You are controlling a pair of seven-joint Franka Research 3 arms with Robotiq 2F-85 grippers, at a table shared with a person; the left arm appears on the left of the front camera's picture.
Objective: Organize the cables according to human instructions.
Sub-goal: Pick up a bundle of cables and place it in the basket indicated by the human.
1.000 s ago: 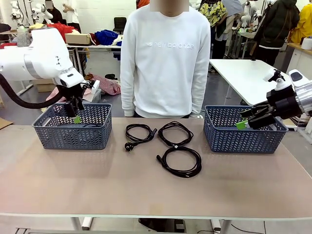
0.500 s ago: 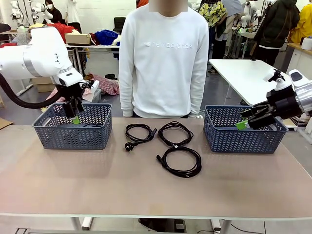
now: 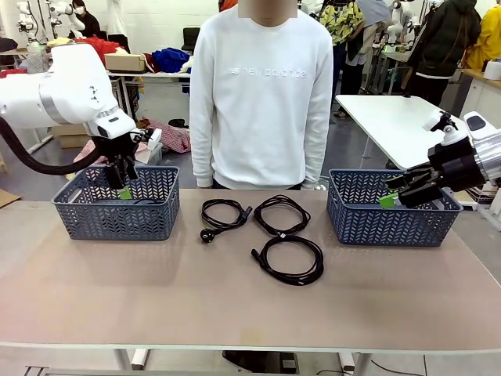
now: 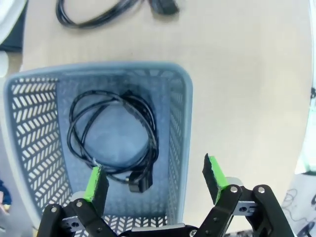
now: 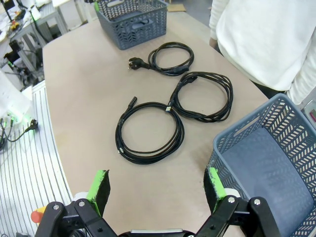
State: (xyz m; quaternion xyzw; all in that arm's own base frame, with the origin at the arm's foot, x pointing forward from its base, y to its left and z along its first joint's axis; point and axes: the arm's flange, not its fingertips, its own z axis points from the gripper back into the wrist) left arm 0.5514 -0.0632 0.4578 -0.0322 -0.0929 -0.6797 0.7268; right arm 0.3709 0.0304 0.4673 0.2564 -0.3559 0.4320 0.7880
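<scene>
Left end effector [image 3: 119,182]: jaws spread wide, nothing between them. It hangs over the near rim of the left basket [image 3: 113,213]. In the wrist view [image 4: 155,180] one green pad [image 4: 95,180] sits over the basket floor and the other is outside the wall, over bare worktop [image 3: 156,298].

Cable 1 [image 4: 113,136]: coiled flat on the floor of the left basket, with its plug at 6 o'clock of the loop in the wrist view.

Cables 2–4: loose on the worktop between the two baskets, in front of the person [image 3: 262,94].
- Cable 2 [image 3: 223,213] has a chunky plug at its 7 o'clock.
- Cable 3 [image 3: 280,214] lies just beside cable 2, at its 3 o'clock.
- Cable 4 [image 3: 291,259] lies at 6 o'clock of cable 3, nearest the robot.

Right end effector [image 3: 394,196]: jaws wide apart, holding nothing. It is poised above the right basket [image 3: 391,223] at the basket's 3 o'clock end. Its wrist view [image 5: 157,190] looks across cables 2–4 from there.
</scene>
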